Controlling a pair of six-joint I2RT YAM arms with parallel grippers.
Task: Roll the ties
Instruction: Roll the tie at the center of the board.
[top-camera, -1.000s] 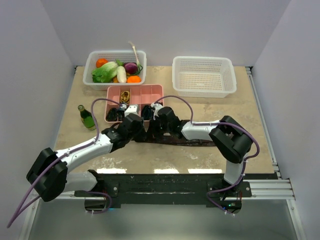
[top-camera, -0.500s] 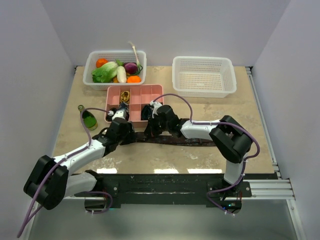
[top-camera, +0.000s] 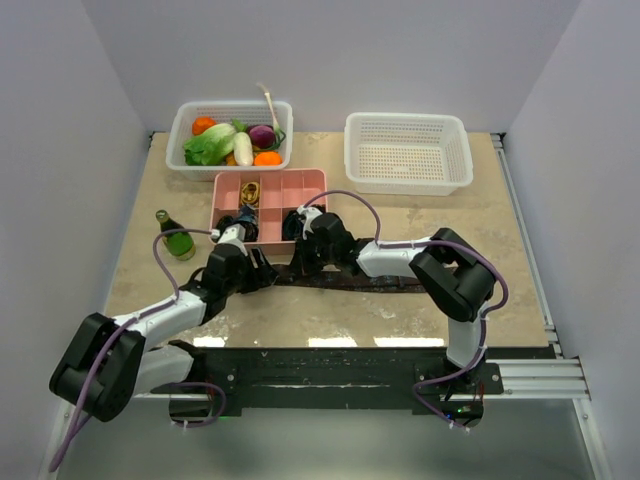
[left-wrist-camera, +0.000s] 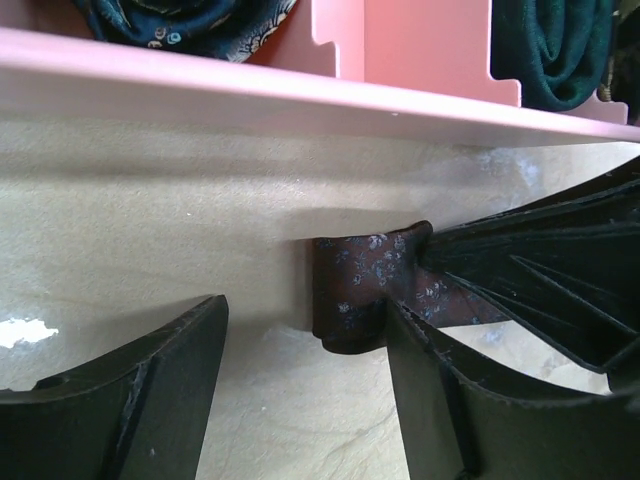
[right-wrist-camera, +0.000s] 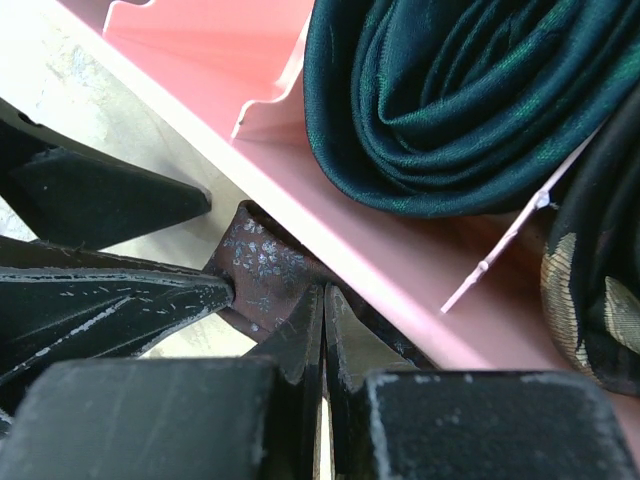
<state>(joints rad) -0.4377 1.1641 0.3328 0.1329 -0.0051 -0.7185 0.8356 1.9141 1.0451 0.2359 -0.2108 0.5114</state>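
Note:
A maroon tie (top-camera: 370, 281) with a small floral print lies as a flat strip in front of the pink tray (top-camera: 300, 185). Its folded left end (left-wrist-camera: 360, 290) sits beside the tray's front wall (left-wrist-camera: 300, 100). My left gripper (left-wrist-camera: 310, 315) stands open around that end, and its right finger (left-wrist-camera: 440, 400) touches the fold. My right gripper (right-wrist-camera: 322, 295) is shut, with its tips pressed against the same folded end (right-wrist-camera: 255, 265). In the top view the left gripper (top-camera: 258, 270) and right gripper (top-camera: 298, 258) are close together. Rolled ties, one dark green (right-wrist-camera: 440, 100) and one dark blue (left-wrist-camera: 190, 20), sit in tray compartments.
A green bottle (top-camera: 176, 238) stands left of the tray. A white basket (top-camera: 180, 130) of vegetables is at the back left. An empty white basket (top-camera: 405, 120) is at the back right. The tray's front wall is right behind both grippers.
My left gripper has drawn back to the left, away from the right gripper, and its jaws have spread wider. The right gripper stays shut and has stayed in place.

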